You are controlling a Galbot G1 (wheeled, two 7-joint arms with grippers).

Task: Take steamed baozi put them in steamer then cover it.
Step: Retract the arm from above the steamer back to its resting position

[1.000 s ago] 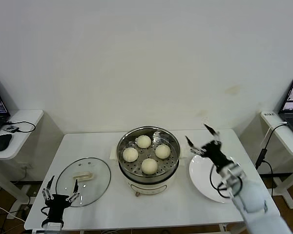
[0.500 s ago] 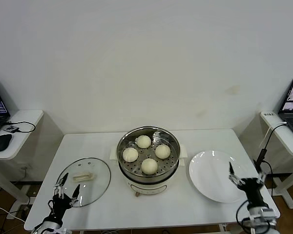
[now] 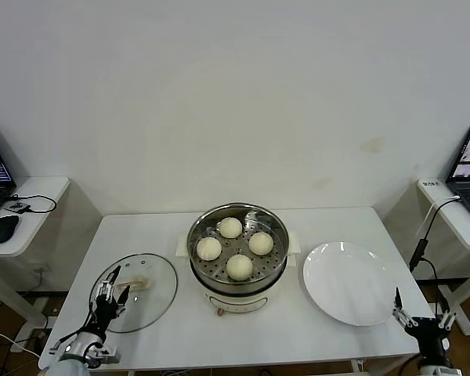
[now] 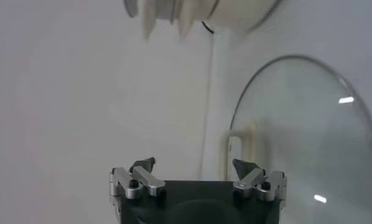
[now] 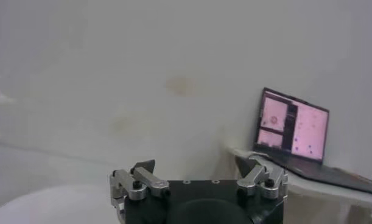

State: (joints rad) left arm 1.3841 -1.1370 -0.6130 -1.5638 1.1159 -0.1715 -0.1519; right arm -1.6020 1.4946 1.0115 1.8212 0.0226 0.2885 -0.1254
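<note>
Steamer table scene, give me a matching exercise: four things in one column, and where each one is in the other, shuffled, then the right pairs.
Things:
1. baozi
2. glass lid
3. white plate
4. left gripper

Places:
A. lying flat on the table, on the steamer's left side
B. empty, on the steamer's right side
C. open, over the near edge of the lid
D. inside the steel basket, four together

Pairs: 1-D, 2-A, 3-B, 4-C
</note>
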